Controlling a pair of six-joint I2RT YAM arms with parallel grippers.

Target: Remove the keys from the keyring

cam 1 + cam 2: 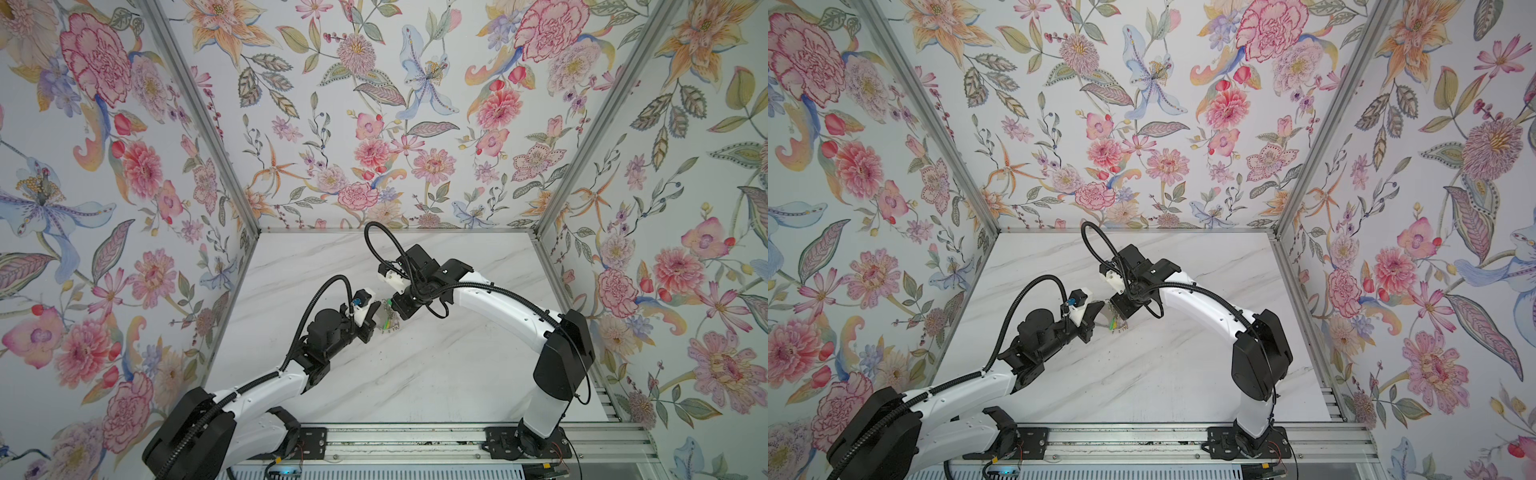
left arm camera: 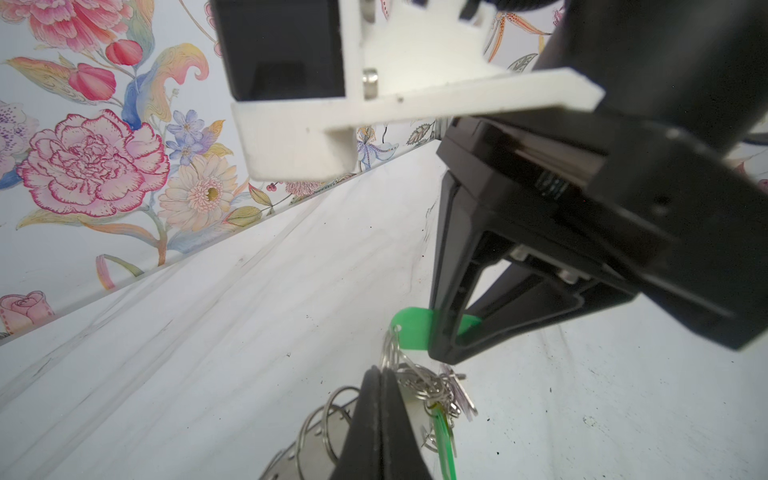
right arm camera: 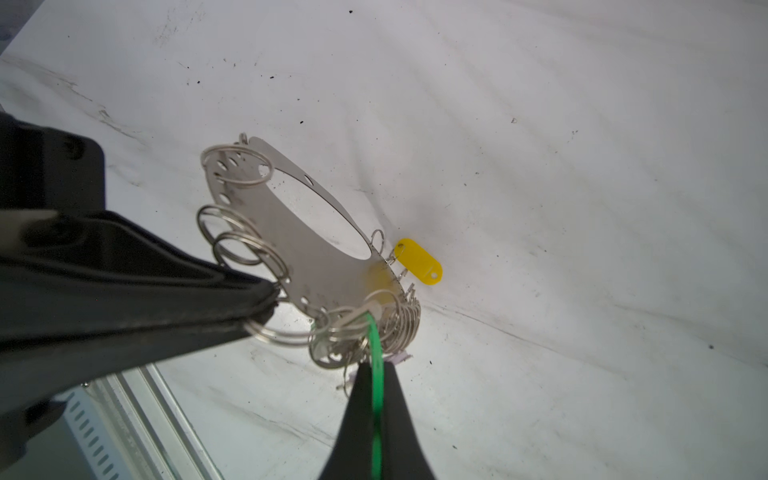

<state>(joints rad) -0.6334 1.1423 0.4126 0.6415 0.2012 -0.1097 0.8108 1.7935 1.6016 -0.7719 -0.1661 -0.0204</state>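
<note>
The keyring, a flat grey crescent plate with several wire rings on its outer edge, hangs tilted well above the table between both grippers. It is small in both top views. My left gripper is shut on a wire ring at the plate's edge. My right gripper is shut on a green tag. A bunch of rings and small silver keys hangs by it. A second green tag and a yellow tag also hang from the plate.
The white marble table is boxed in by floral walls on three sides. An aluminium rail with both arm bases runs along the front edge. The two arms meet near the table's middle.
</note>
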